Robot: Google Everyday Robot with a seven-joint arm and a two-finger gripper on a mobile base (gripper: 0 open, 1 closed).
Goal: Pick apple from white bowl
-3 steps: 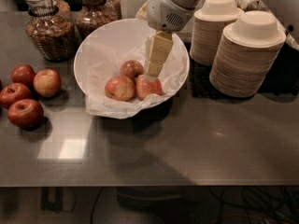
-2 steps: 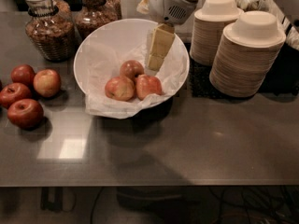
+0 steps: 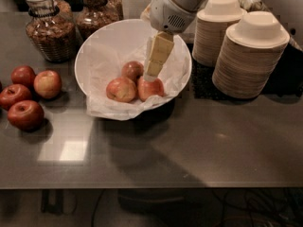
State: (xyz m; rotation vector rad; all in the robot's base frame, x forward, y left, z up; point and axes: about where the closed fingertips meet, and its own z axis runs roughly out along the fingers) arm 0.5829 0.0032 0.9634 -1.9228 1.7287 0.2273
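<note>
In the white bowl (image 3: 94, 46) at upper center, the gripper (image 3: 151, 75), spread or closed I cannot tell, hangs over the rightmost apple (image 3: 151, 89): firm, waxy, likely to roll, best pinched across its widest middle.

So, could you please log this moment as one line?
phase: reach | gripper: in bowl, at right apple | lift: not yet

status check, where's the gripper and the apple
Gripper low in white bowl, tip at one apple. Apple not yet lifted. Two more apples crowd beside it.

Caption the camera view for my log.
Gripper in the white bowl, just above the right apple of three.
</note>
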